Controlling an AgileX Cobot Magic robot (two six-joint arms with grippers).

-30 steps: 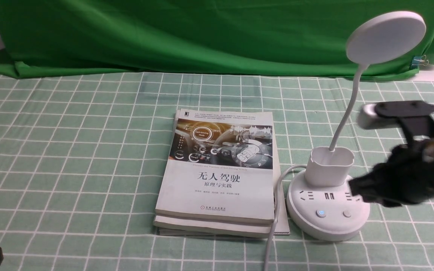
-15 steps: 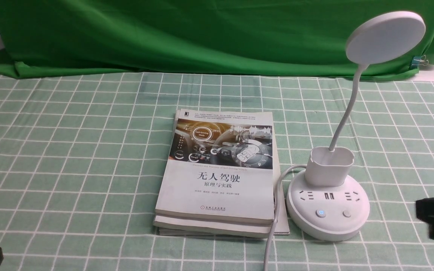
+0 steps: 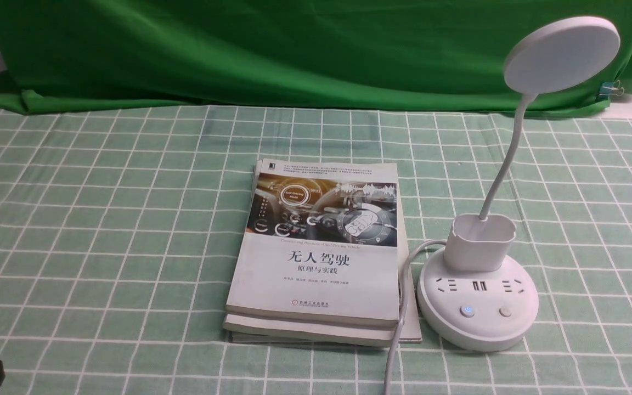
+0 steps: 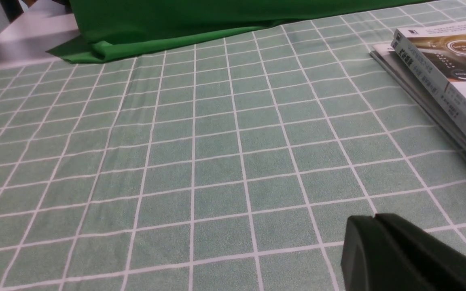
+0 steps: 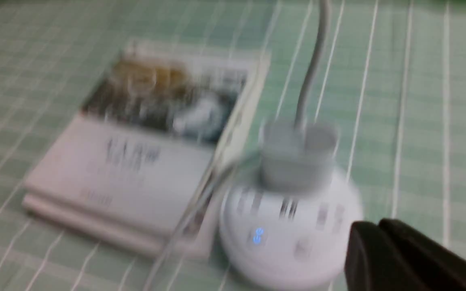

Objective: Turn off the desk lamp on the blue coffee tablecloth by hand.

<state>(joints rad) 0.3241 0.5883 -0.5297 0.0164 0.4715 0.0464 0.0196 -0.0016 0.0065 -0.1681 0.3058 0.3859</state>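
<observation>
One desk lamp, two buttons, one book stack beside.

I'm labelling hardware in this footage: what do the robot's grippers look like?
The left gripper and right gripper are both matte black, with thick, smooth, round-edged fingers. No markings or cables show on them. Little else of either arm is visible.

We see a stack of paperback books lying flat. The top cover carries a car-dashboard picture above a white lower half with dark Chinese title characters. Farther back, we see a plain dark green backdrop cloth hanging in folds, a small binder clip at its right edge.
</observation>
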